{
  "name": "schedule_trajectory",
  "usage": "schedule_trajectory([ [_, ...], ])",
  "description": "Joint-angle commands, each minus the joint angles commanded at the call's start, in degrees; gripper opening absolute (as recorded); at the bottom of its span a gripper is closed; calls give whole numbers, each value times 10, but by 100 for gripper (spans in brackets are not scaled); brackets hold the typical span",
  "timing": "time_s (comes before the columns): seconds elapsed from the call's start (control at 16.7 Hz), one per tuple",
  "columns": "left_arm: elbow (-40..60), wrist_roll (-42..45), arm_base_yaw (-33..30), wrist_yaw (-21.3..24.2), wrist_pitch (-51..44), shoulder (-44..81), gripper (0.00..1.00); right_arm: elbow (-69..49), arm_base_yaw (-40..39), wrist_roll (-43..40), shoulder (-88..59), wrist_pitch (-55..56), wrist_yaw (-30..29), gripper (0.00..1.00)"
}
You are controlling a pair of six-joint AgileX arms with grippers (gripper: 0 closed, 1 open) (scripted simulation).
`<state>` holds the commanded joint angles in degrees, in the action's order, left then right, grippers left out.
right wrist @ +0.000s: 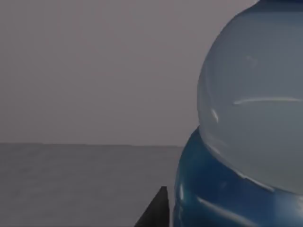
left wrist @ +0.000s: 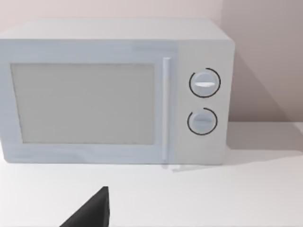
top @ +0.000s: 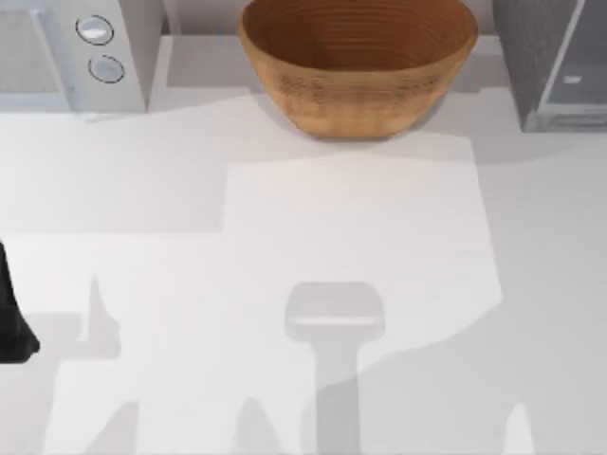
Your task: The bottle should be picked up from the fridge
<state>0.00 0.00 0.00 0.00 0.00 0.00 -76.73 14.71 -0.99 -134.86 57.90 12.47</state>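
at the top view's far left edge you see a dark piece of the left arm (top: 14,322) low over the white worktop (top: 285,246); its gripper's state you cannot tell. the white microwave (top: 71,52) sits upper left, the wooden bowl (top: 358,59) at top centre, the fridge (top: 555,62) upper right. in the right wrist view the bottle (right wrist: 251,104) looms very close, its blue lower body beside a dark fingertip (right wrist: 156,213).

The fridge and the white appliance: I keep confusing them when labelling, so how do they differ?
The fridge is dark grey and speckled; the white appliance is plain white. The fridge has a pale glassy front panel, while the white appliance has two round knobs beside its door. The fridge stands at the table's back right, the white appliance at its back left. Both are box-shaped.
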Motion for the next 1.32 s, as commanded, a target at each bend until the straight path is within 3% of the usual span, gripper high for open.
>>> schedule_trajectory([
  [0.24, 0, 0, 0, 0, 0, 0, 100, 0, 0, 0, 0, 0, 0, 2],
  [0.3, 0, 0, 0, 0, 0, 0, 100, 0, 0, 0, 0, 0, 0, 0],
  [0.84, 0, 0, 0, 0, 0, 0, 100, 0, 2, 1, 3, -2, 0, 0],
  [1.32, 0, 0, 0, 0, 0, 0, 100, -15, 2, 2, 71, -85, 1, 0],
])
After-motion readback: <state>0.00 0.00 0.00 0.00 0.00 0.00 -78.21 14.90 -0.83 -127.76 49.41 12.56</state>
